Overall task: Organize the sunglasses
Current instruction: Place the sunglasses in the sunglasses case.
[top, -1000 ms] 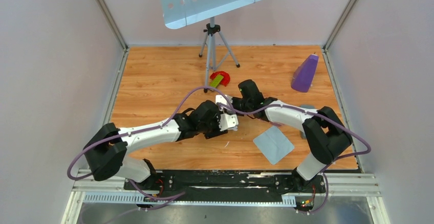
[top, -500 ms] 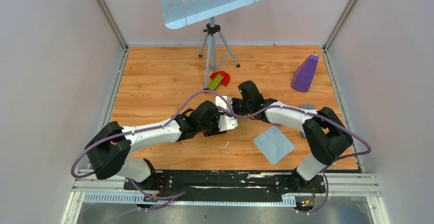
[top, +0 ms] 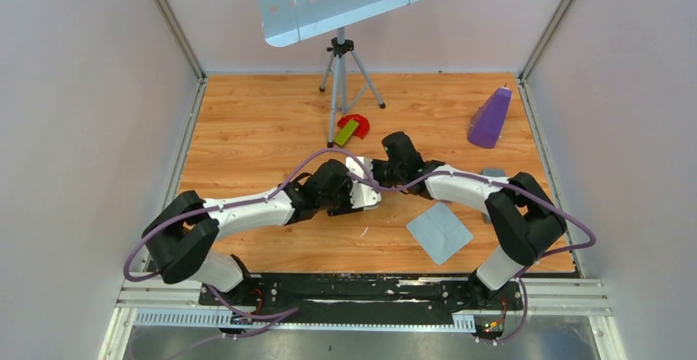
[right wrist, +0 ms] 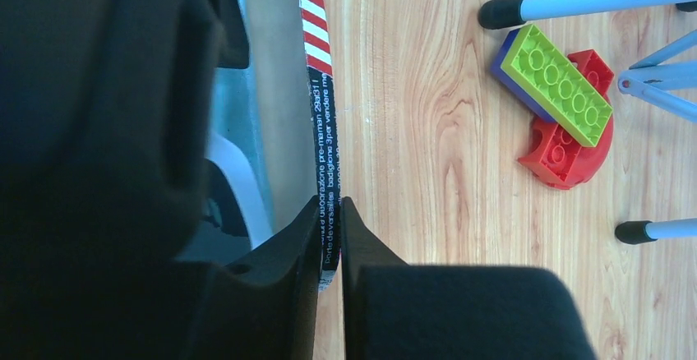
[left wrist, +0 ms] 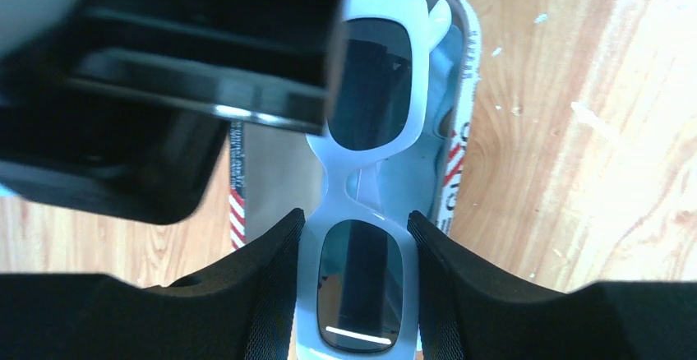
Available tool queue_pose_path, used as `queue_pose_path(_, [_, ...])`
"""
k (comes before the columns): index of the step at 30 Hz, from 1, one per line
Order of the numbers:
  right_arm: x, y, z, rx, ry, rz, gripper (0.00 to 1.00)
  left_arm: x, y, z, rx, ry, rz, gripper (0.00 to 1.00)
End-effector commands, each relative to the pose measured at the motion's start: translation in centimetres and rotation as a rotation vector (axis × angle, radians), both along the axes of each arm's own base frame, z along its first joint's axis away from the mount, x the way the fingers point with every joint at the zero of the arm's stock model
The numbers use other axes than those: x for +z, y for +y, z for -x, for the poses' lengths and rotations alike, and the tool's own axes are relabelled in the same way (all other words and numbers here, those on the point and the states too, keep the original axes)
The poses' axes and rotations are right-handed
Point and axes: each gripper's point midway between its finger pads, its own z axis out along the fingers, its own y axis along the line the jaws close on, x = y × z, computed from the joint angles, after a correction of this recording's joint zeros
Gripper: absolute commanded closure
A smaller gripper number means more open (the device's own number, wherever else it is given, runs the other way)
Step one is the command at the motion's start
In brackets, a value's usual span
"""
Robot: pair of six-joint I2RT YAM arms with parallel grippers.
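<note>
The sunglasses [left wrist: 374, 72] have a thick white frame and dark lenses. My left gripper [left wrist: 356, 222] is shut on them, its pads against both sides of one lens. They hang over the open mouth of a grey-lined glasses case [left wrist: 275, 171] with a red-and-white striped printed edge. My right gripper [right wrist: 330, 208] is shut on that printed edge [right wrist: 316, 89]. In the top view both grippers meet mid-table, left gripper [top: 364, 194] and right gripper [top: 363, 168], with the case [top: 358, 165] between them. The sunglasses are hidden there.
Red, green and blue toy bricks [top: 352, 126] lie just behind the grippers, next to the feet of a tripod stand [top: 340, 64]. They also show in the right wrist view [right wrist: 559, 97]. A blue-grey cloth [top: 440, 232] lies front right. A purple cone-like object [top: 490, 117] stands back right.
My left arm has shifted a little down, bringing the sunglasses closer to the case. The right arm has barely moved.
</note>
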Motion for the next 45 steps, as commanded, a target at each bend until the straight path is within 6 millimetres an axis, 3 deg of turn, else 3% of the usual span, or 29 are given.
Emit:
queue_pose_path(1, [0.9,1.4,2.1,0.096,-0.023,-0.025,1.00,-1.2,0.8,1.3,0.010,0.113,-0.017,0.52])
queue_pose_path(16, [0.7,1.2,2.6,0.109,-0.012,-0.017,1.00,-3.0,0.7,0.1,0.040,0.140,-0.119,0.42])
queue_pose_path(25, [0.5,1.2,2.6,0.108,-0.011,-0.013,1.00,-2.1,1.0,0.7,0.033,0.115,-0.082,0.40])
queue_pose_path(31, [0.5,1.1,2.4,0.096,-0.012,-0.010,1.00,1.2,1.0,1.8,0.024,0.039,-0.028,0.38])
queue_pose_path(38, [0.4,1.0,2.1,0.081,-0.016,-0.005,1.00,8.6,2.2,2.8,0.087,-0.080,0.222,0.35])
queue_pose_path(41, [0.2,1.1,2.2,0.082,-0.011,-0.005,1.00,10.9,2.9,3.8,0.110,-0.086,0.322,0.34])
queue_pose_path(45, [0.3,1.4,2.1,0.079,-0.015,-0.008,1.00,11.3,3.6,4.7,0.121,-0.072,0.357,0.33])
